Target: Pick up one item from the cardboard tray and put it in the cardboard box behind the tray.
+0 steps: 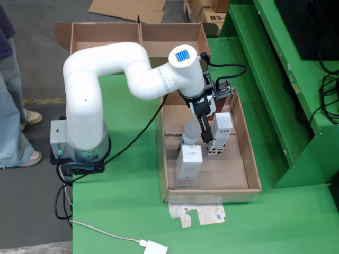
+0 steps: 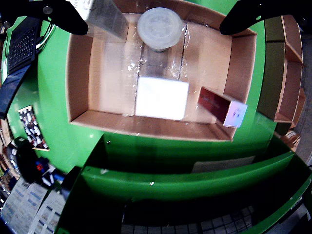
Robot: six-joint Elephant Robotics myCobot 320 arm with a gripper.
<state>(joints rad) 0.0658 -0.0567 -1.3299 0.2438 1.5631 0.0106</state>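
Note:
The cardboard tray [image 1: 249, 159] lies on the green table and holds a round clear-lidded jar [image 1: 189, 132], an upright white box [image 1: 221, 131] and a second white box [image 1: 188, 163] nearer the front. My gripper [image 1: 203, 135] hangs above the tray, over the jar and the upright box. In the wrist view the black fingers [image 2: 58, 14] stand wide apart at the top corners, and my gripper [image 2: 153, 28] is open with the jar [image 2: 160, 25] between them, untouched. A dark red box [image 2: 220, 104] lies beside the white box [image 2: 162, 97]. The cardboard box [image 1: 106, 36] sits behind the tray.
The arm's base [image 1: 79, 153] stands left of the tray at the table's edge. Green shelving [image 1: 286, 90] rises along the right. A person's legs [image 1: 13, 95] are at far left. A white cable and plug [image 1: 153, 246] lie at the front.

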